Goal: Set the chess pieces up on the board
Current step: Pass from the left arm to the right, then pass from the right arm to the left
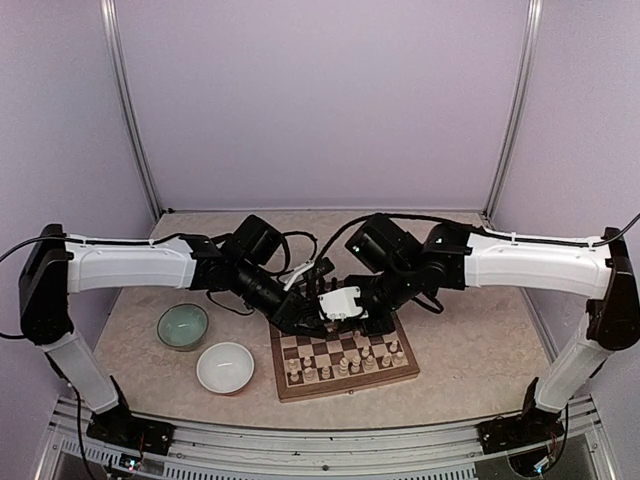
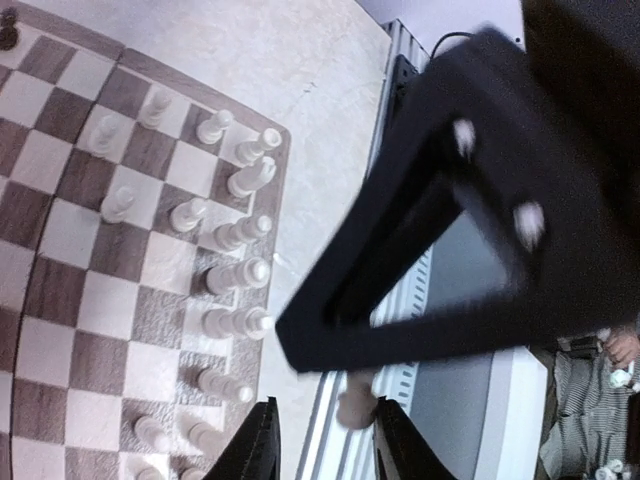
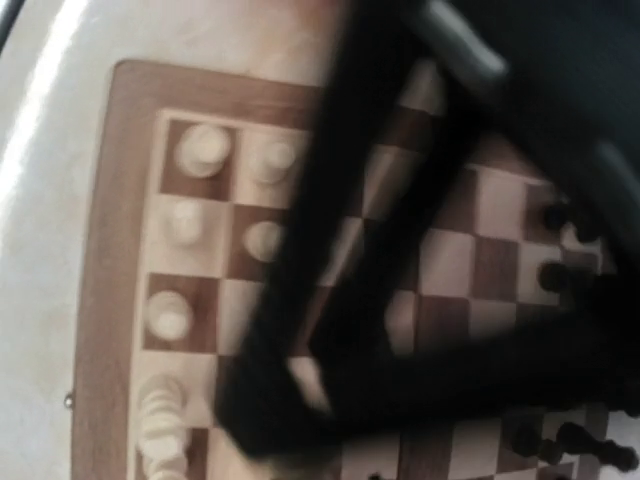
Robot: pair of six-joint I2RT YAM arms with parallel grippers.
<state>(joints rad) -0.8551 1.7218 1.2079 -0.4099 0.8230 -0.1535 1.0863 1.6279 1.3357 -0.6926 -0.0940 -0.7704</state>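
White arms (image 1: 130,265) meet above board (image 2: 60,330); left pincer (image 2: 327,425) parted, right pincer (image 1: 355,317) unclear.

Found the chessboard (image 1: 340,392) flat on the table (image 1: 470,330), just right of centre. Saw two rows of chess pieces (image 1: 343,366) along the board's near side (further pieces (image 3: 548,272) along the opposite side, caught from the right wrist). Noted two bowls left of the board: far bowl (image 1: 183,326) farther left, near bowl (image 1: 225,367) before it, just beside the board's corner.
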